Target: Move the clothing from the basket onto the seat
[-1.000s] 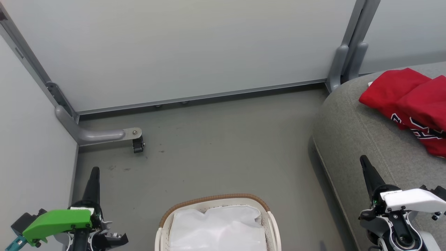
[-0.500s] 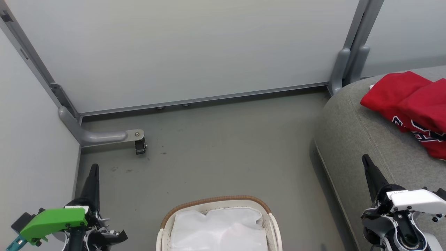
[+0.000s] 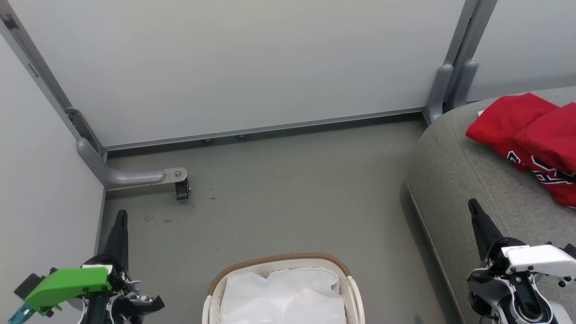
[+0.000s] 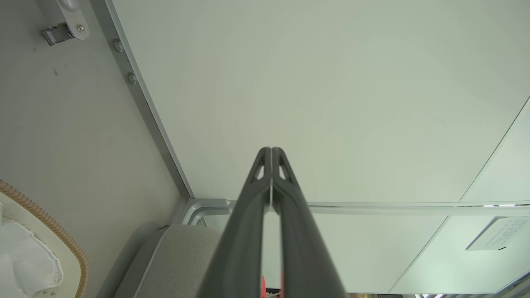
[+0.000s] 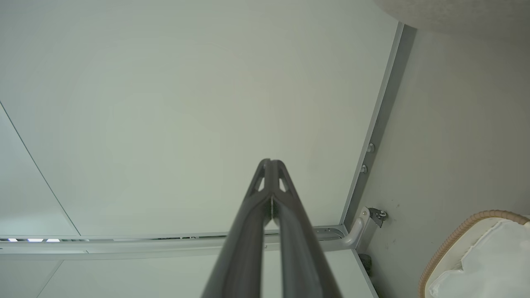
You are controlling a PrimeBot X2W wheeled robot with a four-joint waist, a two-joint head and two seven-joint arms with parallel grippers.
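Red clothing (image 3: pixel 528 137) with navy-and-white lettering lies bunched on the grey seat (image 3: pixel 454 180) at the right. The white basket (image 3: pixel 279 261) with a brown rim stands on the floor at bottom centre, with a plain white sheet (image 3: pixel 283 294) inside it. My left gripper (image 3: pixel 120 216) is shut and empty at the lower left, left of the basket. My right gripper (image 3: pixel 472 206) is shut and empty over the seat's front edge, below the clothing. Both wrist views show the fingers pressed together: the left gripper (image 4: pixel 271 151) and the right gripper (image 5: pixel 270 162). The basket rim (image 5: pixel 459 231) also shows at the right wrist view's lower right.
Pale partition walls (image 3: pixel 252 63) close the back and left. A grey foot with a caster (image 3: pixel 180 188) juts onto the floor at the left. Grey posts (image 3: pixel 450 85) stand at the seat's back corner. Bare grey floor (image 3: pixel 292 189) lies between basket and wall.
The whole head view has shifted slightly down and right, so the camera moved. Both grippers stay shut and hold their places; clothing and basket have not moved.
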